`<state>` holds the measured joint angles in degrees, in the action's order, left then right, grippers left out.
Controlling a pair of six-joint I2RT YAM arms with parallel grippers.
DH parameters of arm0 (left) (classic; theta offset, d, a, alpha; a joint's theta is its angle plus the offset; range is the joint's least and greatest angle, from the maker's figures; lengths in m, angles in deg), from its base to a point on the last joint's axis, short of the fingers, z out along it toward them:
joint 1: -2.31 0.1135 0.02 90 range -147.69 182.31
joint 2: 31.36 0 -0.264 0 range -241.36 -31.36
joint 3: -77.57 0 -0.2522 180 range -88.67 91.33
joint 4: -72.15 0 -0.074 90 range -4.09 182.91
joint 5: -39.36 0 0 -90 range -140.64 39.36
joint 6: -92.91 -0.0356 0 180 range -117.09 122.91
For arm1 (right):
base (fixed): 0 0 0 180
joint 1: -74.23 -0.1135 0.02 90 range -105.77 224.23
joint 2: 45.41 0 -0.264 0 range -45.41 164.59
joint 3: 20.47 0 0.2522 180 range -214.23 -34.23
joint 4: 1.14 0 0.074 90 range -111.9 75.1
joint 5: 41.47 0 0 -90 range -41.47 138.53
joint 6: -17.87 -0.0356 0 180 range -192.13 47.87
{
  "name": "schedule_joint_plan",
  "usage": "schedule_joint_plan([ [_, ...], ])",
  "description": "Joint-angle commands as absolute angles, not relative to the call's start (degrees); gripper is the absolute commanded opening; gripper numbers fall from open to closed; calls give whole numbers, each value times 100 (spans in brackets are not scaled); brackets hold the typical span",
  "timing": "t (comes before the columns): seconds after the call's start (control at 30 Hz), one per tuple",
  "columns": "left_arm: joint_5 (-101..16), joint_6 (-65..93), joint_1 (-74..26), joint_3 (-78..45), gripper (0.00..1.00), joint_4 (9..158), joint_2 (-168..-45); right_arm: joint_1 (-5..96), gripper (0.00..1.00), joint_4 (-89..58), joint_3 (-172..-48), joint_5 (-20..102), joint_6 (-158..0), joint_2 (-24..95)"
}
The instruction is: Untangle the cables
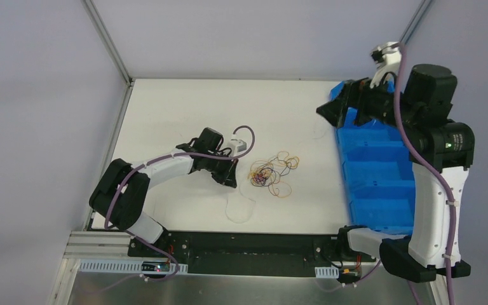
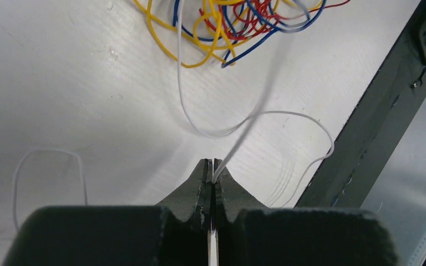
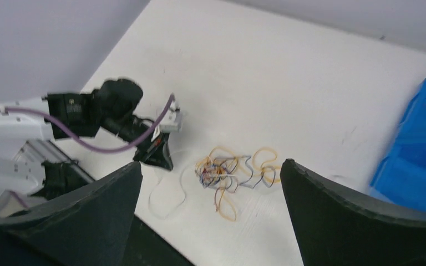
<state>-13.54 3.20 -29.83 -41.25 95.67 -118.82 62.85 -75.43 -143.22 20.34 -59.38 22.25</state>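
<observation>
White bench (image 1: 165, 121) with pale grey walls round it, pretty bare setup. The left tool (image 2: 213, 163) is low over the bench and clenched tight on one thin white wire (image 2: 216, 134). You can see the strand pinched right between the black tips in the left wrist view. From the tips the wire runs up and forward, blurry, and more white wire lies on the bench in a loose curve just in front of the tool. Another white loop lies off to one side of it.

The tangled clump of thin yellow, red, blue and dark cables (image 1: 272, 173) lies on the bench just beyond the left tool's tips, near but not touching them (the white wire leads up into the clump, as far as I can tell).

The right tool (image 1: 330, 111) is released, jaws spread wide, with nothing between them. It's held up high over the far end of the blue plastic compartment bin (image 1: 381, 184), well apart from the clump, which sits far below and ahead of it in the right wrist view.
</observation>
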Motion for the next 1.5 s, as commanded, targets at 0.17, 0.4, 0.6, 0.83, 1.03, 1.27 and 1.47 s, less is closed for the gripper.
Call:
schedule_joint_plan([
  [0.17,-1608,144,-2907,-3459,0,10213,-11789,6700,99,-6843,-14639,1843,-6413,2438],
  [0.4,-928,674,-2907,-1934,0,10614,-10655,6659,99,-7282,-13808,870,-5860,2357],
  [0.6,-578,1055,-2902,-183,0,10914,-10676,5987,99,-7056,-13274,732,-5373,2197],
  [0.83,-710,1388,-2810,2660,0,11004,-11521,5309,99,-6261,-12854,794,-5245,2054],
  [1.03,-681,1352,-2810,4007,0,10967,-12045,4552,99,-4840,-12314,1078,-5367,1913],
  [1.27,-635,1815,-2809,4503,0,10635,-12331,3564,99,-3491,-12149,1632,-5460,2421],
  [1.47,-774,1857,-2810,4315,0,10492,-12202,3263,94,-2713,-11523,1667,-5468,2673],
])
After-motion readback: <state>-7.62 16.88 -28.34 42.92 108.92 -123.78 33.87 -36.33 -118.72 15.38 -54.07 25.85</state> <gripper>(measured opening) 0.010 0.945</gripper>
